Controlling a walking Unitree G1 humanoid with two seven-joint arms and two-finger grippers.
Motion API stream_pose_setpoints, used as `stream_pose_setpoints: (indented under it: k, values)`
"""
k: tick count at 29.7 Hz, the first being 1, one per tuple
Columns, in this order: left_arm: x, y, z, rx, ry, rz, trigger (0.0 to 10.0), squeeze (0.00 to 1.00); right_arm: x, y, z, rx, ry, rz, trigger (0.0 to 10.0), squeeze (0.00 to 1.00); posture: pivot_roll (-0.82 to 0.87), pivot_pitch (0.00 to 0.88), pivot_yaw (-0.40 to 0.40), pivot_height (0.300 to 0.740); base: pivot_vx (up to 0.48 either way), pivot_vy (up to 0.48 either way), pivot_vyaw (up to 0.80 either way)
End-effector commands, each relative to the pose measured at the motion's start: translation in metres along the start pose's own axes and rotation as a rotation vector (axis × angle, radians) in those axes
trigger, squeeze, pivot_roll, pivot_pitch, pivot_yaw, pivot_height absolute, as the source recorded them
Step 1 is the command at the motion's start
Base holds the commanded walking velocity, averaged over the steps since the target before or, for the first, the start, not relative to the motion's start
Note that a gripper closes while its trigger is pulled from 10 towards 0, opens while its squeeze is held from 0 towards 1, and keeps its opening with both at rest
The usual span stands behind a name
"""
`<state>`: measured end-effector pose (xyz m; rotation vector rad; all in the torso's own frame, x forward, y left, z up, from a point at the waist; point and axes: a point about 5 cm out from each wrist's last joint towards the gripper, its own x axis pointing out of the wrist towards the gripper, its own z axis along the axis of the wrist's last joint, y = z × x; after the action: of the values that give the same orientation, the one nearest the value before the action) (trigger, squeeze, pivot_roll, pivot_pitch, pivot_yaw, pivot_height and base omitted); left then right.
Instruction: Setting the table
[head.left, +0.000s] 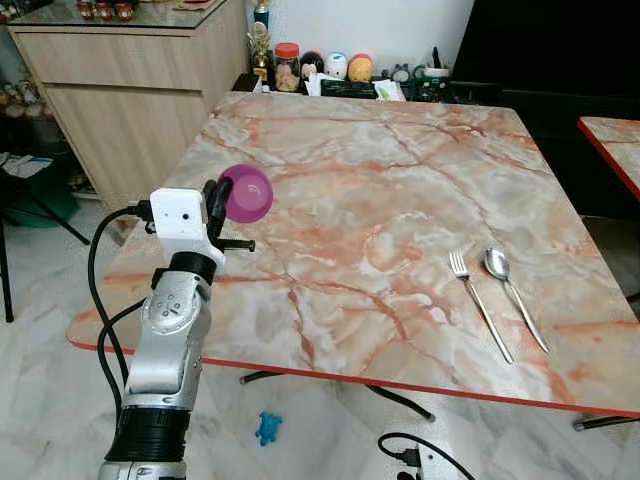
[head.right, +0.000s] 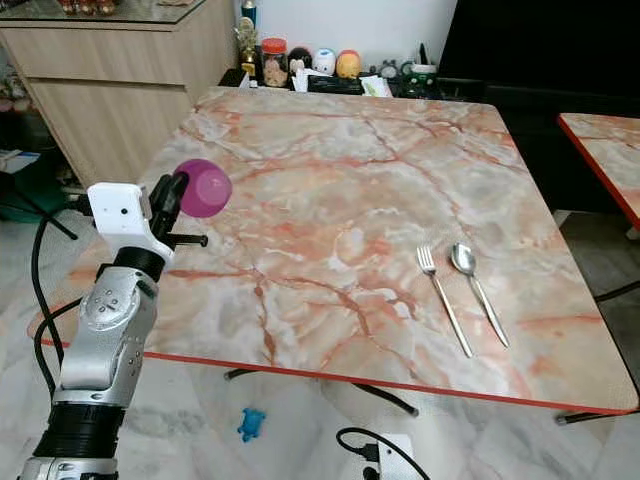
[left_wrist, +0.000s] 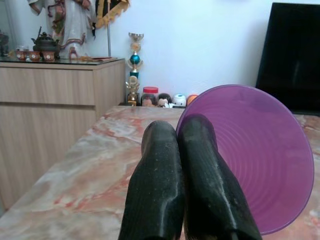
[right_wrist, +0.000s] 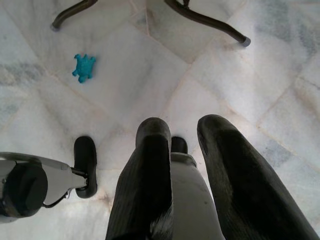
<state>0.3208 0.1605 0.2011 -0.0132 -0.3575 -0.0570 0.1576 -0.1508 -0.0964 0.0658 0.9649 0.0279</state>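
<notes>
Left arm (head.left: 165, 340): silver metal shell, round joint disc with small screws, black ribbed collar lower down. White boxy wrist housing (head.left: 182, 214) with small dark holes. Black cables (head.left: 100, 290) loop alongside arm. Left gripper (left_wrist: 187, 137): two long black fingers, matte, finely speckled, rounded tips. Right gripper (right_wrist: 185, 132): same black fingers, grey-white part between them.

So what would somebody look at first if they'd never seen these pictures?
Probably the purple bowl, pinched by its rim in the left tool above the near left part of the marble table. Next, the fork and spoon lying side by side on the table's right. A little blue toy lies on the floor underneath.
</notes>
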Motion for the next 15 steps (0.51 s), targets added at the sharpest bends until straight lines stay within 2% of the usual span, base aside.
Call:
stream_pose_setpoints:
  k: [1,6,15]
  values:
    - [0.005,-0.007,0.006,0.008,-0.034,-0.018,10.0,0.0,-0.001,-0.011,-0.001,0.022,0.009,-0.027,10.0,0.0,0.13,0.0,-0.038,0.74,0.0,-0.48,0.0]
    - [0.005,-0.008,0.006,0.004,-0.039,-0.019,10.0,0.0,-0.004,-0.022,-0.004,0.022,0.013,-0.033,10.0,0.0,0.14,0.0,-0.041,0.74,0.0,-0.48,0.0]
    - [0.006,-0.009,0.005,-0.005,-0.044,-0.018,10.0,0.0,-0.004,-0.024,-0.006,0.019,0.018,-0.029,10.0,0.0,0.13,0.0,-0.044,0.74,0.0,-0.48,0.0]
